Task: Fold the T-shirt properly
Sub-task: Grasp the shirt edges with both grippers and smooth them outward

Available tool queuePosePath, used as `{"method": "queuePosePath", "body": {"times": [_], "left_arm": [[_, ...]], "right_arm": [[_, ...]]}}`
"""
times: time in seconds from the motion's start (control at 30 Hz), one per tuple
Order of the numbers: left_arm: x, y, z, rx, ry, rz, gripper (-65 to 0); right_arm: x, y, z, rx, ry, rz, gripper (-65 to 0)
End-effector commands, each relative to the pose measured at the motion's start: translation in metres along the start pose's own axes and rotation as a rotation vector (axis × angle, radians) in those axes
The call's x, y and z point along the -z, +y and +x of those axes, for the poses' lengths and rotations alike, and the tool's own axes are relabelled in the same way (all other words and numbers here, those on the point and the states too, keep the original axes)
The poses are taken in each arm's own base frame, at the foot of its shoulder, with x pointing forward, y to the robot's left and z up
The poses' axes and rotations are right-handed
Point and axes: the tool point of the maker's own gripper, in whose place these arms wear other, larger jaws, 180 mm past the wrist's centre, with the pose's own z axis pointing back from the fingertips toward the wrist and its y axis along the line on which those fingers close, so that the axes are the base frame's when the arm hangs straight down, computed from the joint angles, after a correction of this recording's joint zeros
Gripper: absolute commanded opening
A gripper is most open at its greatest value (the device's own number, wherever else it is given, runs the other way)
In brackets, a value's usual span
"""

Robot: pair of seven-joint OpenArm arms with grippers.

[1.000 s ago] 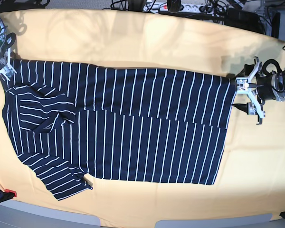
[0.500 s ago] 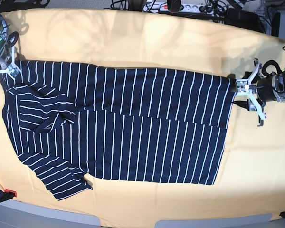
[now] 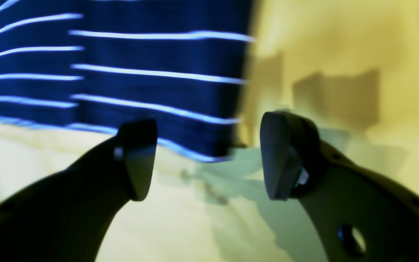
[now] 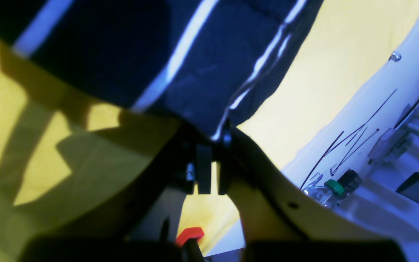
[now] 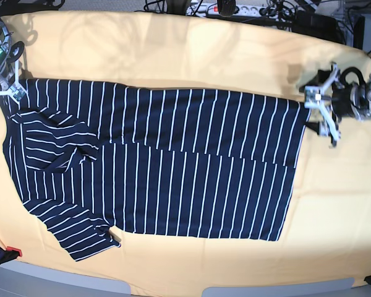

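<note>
Lying flat on the yellow table cover (image 5: 191, 55), the T-shirt (image 5: 173, 167) runs with its long axis left to right across the base view. Its shoulder and sleeve end points left, where one sleeve (image 5: 80, 232) juts toward the near edge and another part of the cloth is folded over on itself, with stripes running at an angle. The straight hem (image 5: 297, 167) faces right. The far half of the body is doubled over the near half, leaving a step in the stripes along the middle.

At the far left corner of the garment, the right gripper (image 4: 209, 145) has its jaws pinched together on a fold of the striped cloth; the wrist view shows the navy fabric rising straight out from between the closed pads. In the base view this gripper (image 5: 9, 86) sits at the shirt's far left edge.

At the far right corner, the left gripper (image 3: 209, 156) stands with its two fingers wide apart and the hem corner in view between them. It is right at the hem corner; its wrist view is blurred, so I cannot tell whether a finger touches the cloth.

A clear bottle with a green cap (image 4: 335, 187) stands beyond the table's edge; what it holds cannot be made out.
</note>
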Motion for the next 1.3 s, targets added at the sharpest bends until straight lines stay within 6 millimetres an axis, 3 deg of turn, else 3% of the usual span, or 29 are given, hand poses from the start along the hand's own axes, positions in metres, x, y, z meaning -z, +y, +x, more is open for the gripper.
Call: {"method": "queuePosePath", "body": {"times": [0.0,0.37,0.57,0.73,0.8,0.9,0.93,1.13,1.27], "left_arm": [[-0.008,0.012,-0.004,0.032,0.013,0.042,-20.3],[-0.001,0.011,-0.032,0.017,0.041,0.084,-20.3],[0.019,-0.007,-0.03,0.059,0.047,0.072,-20.3],[0.026,-0.002,-0.024,0.092,0.038,0.079,-21.5],[0.025,0.008,-0.02,0.091,0.026,0.105,-31.4],[0.021,0.027,-0.015,0.087,0.01,0.148,-60.7],[0.019,0.033,-0.013,0.082,0.004,0.161,-65.0],[0.009,0.051,-0.009,0.071,-0.009,0.167,-65.0],[0.001,0.043,-0.005,0.067,-0.024,0.11,-65.0]], "right_arm": [[-0.003,-0.015,0.001,-0.008,0.001,-0.039,-65.0],[-0.003,-0.016,0.001,-0.003,-0.001,-0.043,-65.0],[-0.003,-0.019,0.003,0.0,-0.005,-0.048,-65.0],[-0.003,-0.019,0.003,0.001,-0.005,-0.049,-65.0],[-0.003,-0.019,0.002,0.001,0.003,-0.049,-65.0],[-0.003,-0.019,0.0,0.0,0.015,-0.05,-65.0],[-0.003,-0.019,0.0,0.0,0.015,-0.05,-65.0],[-0.004,-0.02,-0.001,-0.016,0.019,-0.046,-65.0],[-0.004,-0.013,-0.01,-0.065,0.07,-0.008,-65.0]]}}
